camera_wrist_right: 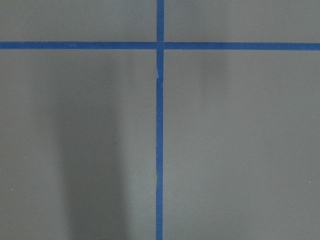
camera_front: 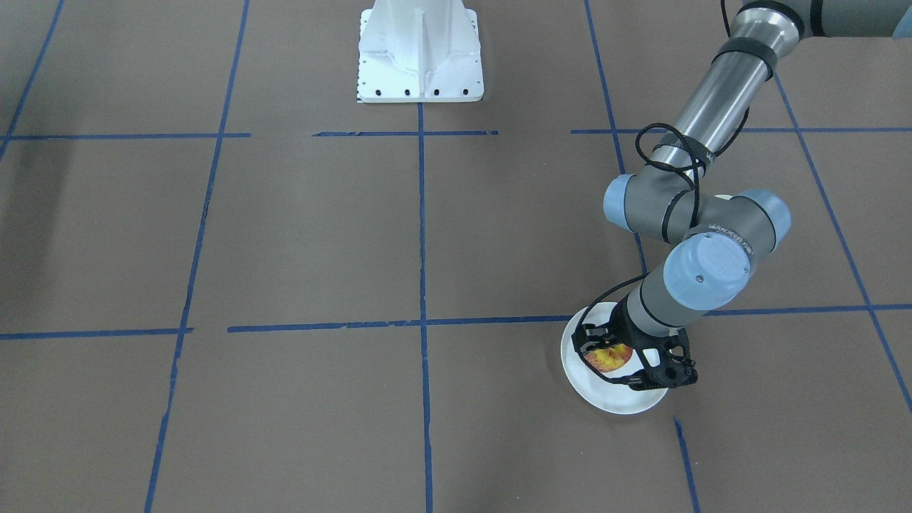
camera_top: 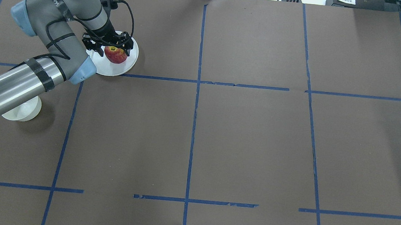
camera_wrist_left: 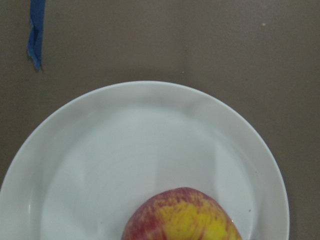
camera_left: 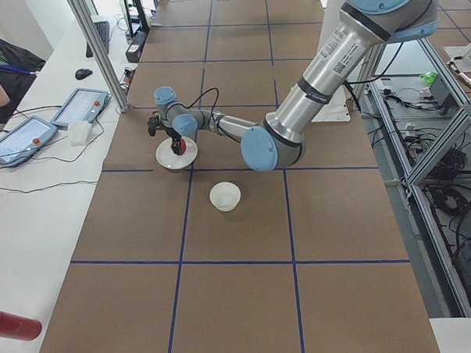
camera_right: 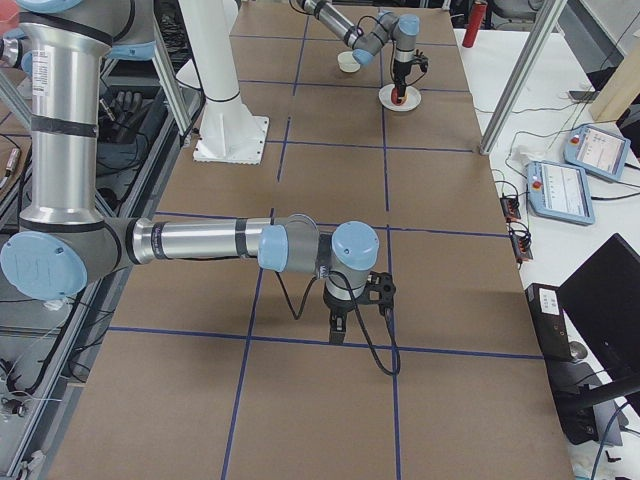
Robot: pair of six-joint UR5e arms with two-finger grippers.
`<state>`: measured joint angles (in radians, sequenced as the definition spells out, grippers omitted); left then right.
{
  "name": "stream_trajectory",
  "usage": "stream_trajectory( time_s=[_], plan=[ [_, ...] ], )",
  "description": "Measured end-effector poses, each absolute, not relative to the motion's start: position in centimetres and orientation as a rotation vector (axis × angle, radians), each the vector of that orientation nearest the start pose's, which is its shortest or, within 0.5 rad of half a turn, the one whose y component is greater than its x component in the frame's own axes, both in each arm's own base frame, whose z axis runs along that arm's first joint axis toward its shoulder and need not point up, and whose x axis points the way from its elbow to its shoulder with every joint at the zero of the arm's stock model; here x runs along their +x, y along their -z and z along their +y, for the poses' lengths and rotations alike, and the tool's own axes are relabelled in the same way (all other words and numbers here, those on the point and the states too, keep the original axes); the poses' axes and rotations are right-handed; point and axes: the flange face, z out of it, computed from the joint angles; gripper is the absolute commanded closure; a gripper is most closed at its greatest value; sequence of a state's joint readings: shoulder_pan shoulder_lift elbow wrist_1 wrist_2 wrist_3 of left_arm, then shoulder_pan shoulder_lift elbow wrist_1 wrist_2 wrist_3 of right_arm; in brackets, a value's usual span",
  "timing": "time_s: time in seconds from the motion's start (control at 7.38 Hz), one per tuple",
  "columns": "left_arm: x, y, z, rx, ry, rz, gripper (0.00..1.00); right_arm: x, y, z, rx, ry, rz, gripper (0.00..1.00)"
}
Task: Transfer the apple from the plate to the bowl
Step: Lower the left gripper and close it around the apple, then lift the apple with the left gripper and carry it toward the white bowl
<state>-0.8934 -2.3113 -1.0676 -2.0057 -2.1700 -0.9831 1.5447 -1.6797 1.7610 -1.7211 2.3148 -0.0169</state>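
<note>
The red and yellow apple (camera_top: pixel 115 55) lies on the white plate (camera_top: pixel 117 72) at the table's far left. My left gripper (camera_top: pixel 110 48) is down over the plate, open, with its fingers on either side of the apple and a gap showing. The left wrist view shows the apple (camera_wrist_left: pixel 182 217) at the bottom edge on the plate (camera_wrist_left: pixel 75 125); no fingers show there. The small white bowl (camera_top: pixel 23 109) stands nearer the robot, partly hidden under the left forearm, and shows whole in the exterior left view (camera_left: pixel 225 196). My right gripper (camera_right: pixel 357 310) points down at the bare table; it is open.
The table is brown paper with blue tape grid lines (camera_top: pixel 197 81). The white robot base (camera_front: pixel 420 50) stands at the table's robot side. The right wrist view shows only paper and a tape cross (camera_wrist_right: pixel 160 45). Tablets and cables lie on the side bench (camera_left: pixel 30 131).
</note>
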Motion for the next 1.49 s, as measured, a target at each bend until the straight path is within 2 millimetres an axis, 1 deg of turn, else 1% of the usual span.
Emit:
stream_trajectory(
  time_s=[0.14, 0.27, 0.41, 0.54, 0.68, 0.81, 0.95, 1.08, 1.22, 1.35, 1.49],
  plan=[
    [43.4, -38.3, -67.2, 0.024, 0.088, 0.875, 0.95, 5.4, -63.3, -44.1, -0.069, 0.015, -0.743, 0.00],
    [41.5, -37.9, -67.6, 0.035, 0.099, 0.886, 0.96, 5.4, -63.3, -44.1, -0.069, 0.015, -0.743, 0.00],
    [38.9, -37.9, -67.1, 0.045, 0.106, 0.900, 0.96, 5.4, -63.3, -44.1, -0.069, 0.015, -0.743, 0.00],
    [36.3, -37.9, -65.6, 0.056, 0.097, 0.907, 0.98, 5.4, -63.3, -44.1, -0.069, 0.015, -0.743, 0.00],
    [33.9, -37.7, -63.4, 0.068, 0.084, 0.904, 0.98, 5.4, -63.3, -44.1, -0.069, 0.015, -0.743, 0.00],
    [31.3, -38.0, -60.1, 0.081, 0.072, 0.899, 0.97, 5.4, -63.3, -44.1, -0.069, 0.015, -0.743, 0.00],
    [28.4, -39.6, -56.2, 0.096, 0.069, 0.887, 0.96, 5.4, -63.3, -44.1, -0.069, 0.015, -0.743, 0.00],
    [25.5, -42.1, -52.3, 0.117, 0.077, 0.862, 0.95, 5.4, -63.3, -44.1, -0.070, 0.014, -0.743, 0.00],
    [23.0, -45.4, -48.7, 0.139, 0.087, 0.839, 0.95, 5.4, -63.4, -44.1, -0.071, 0.014, -0.743, 0.00],
    [21.0, -49.0, -45.8, 0.163, 0.094, 0.832, 0.96, 5.4, -63.3, -44.1, -0.070, 0.014, -0.743, 0.00],
    [19.8, -52.2, -43.6, 0.183, 0.107, 0.833, 0.96, 5.4, -63.3, -44.1, -0.070, 0.014, -0.743, 0.00]
  ],
)
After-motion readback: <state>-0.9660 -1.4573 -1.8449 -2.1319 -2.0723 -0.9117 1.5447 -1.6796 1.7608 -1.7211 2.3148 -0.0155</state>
